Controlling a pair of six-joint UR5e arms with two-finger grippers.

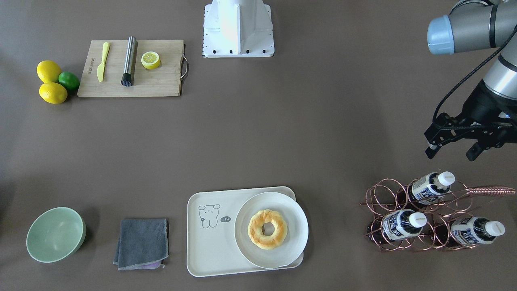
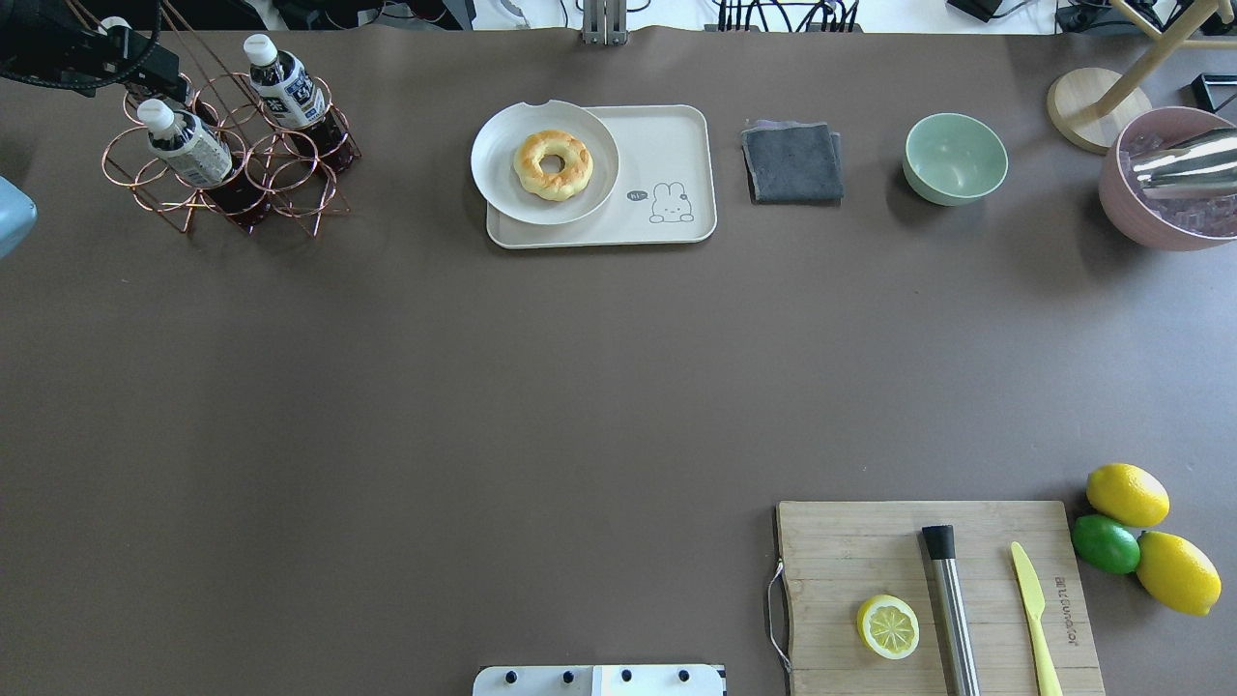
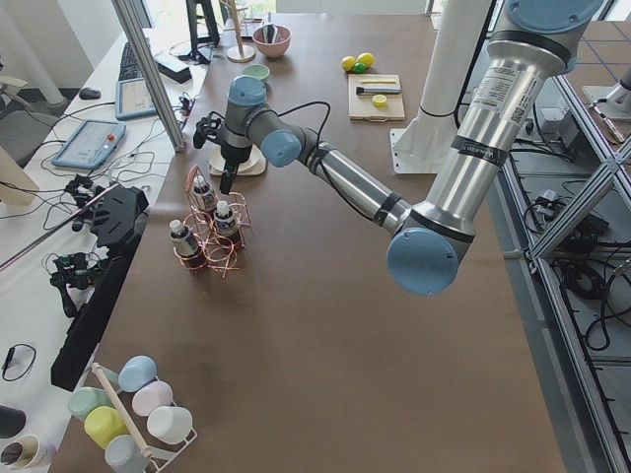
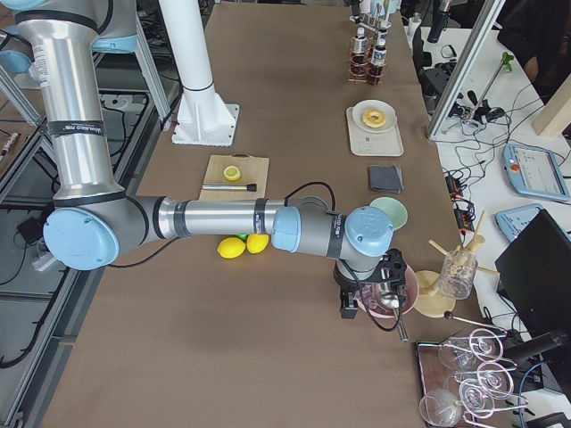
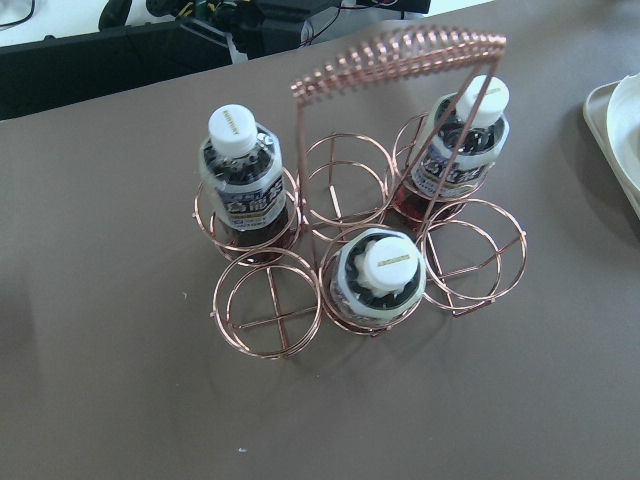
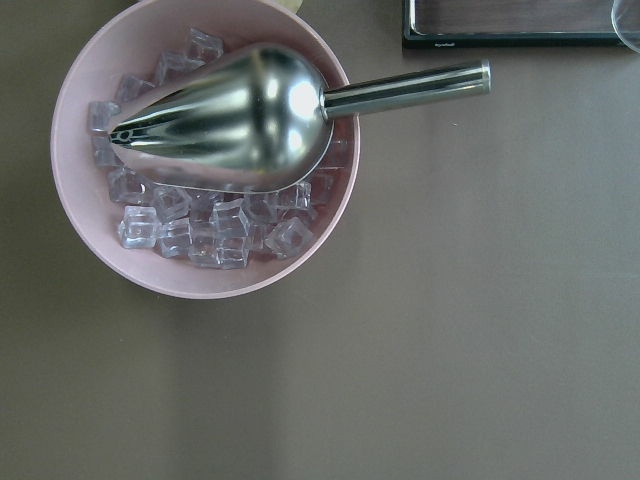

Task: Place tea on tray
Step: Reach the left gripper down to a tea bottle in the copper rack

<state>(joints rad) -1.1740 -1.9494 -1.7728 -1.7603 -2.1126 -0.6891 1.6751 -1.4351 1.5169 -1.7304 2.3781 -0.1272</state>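
Note:
Three tea bottles stand in a copper wire rack (image 1: 420, 218): one at the robot's side (image 1: 432, 186) and two toward the table's edge (image 1: 402, 224) (image 1: 476, 230). All three show in the left wrist view (image 5: 245, 180) (image 5: 378, 280) (image 5: 460, 140). My left gripper (image 1: 452, 152) is open and empty, hovering above the rack's robot side. The cream tray (image 1: 210, 246) with the bear drawing holds a round white plate (image 1: 297, 246) with a doughnut (image 1: 267, 228). My right gripper (image 4: 370, 299) hangs over a pink ice bowl (image 6: 90, 240); it is open.
The rack has a tall coiled handle (image 5: 400, 55). A metal scoop (image 6: 230, 115) lies in the ice bowl. A grey cloth (image 1: 141, 242), a green bowl (image 1: 54, 234), a cutting board (image 1: 133, 68) with lemon half, knife and steel rod, and lemons with a lime (image 1: 50, 81) are on the table.

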